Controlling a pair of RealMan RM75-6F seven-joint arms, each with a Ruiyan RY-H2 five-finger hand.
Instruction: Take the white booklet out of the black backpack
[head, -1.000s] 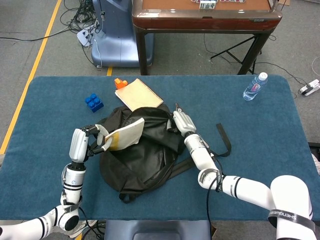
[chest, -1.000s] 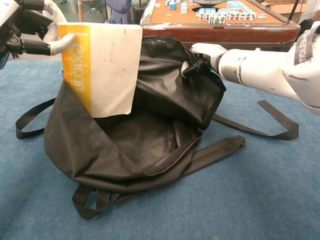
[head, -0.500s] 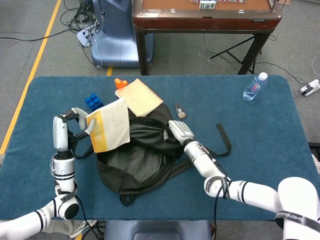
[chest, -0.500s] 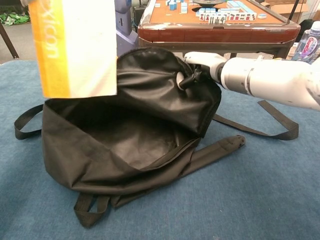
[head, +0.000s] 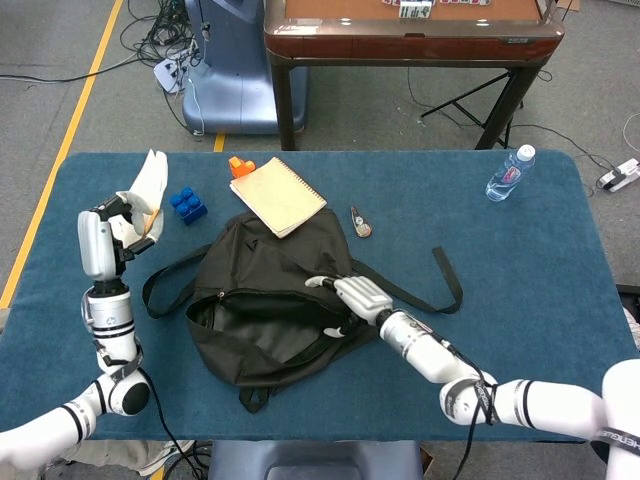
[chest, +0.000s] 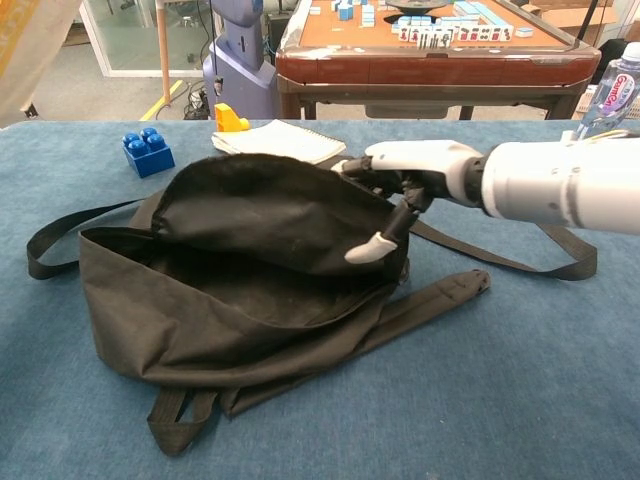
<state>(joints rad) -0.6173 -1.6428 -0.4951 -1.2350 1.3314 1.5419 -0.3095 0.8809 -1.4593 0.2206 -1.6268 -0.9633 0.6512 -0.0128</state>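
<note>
The black backpack (head: 265, 310) lies slumped in the middle of the blue table, its mouth open toward me. My left hand (head: 108, 228) is raised over the table's left edge and grips the white booklet (head: 148, 188), which stands clear of the bag. Only a blurred yellow-and-white corner of the booklet (chest: 25, 45) shows in the chest view. My right hand (head: 348, 296) rests on the backpack's upper flap with its fingers (chest: 366, 249) spread apart, holding nothing firmly.
A tan spiral notepad (head: 285, 194), an orange brick (head: 240, 166) and a blue brick (head: 188, 204) lie behind the bag. A small oval object (head: 360, 222) and a loose strap (head: 447, 280) sit to its right. A water bottle (head: 510, 172) stands far right.
My left hand lifted the booklet out of the backpack and carried it left and away from the bag. The right hand lowered the flap and its fingers spread; the bag has slumped flat.
</note>
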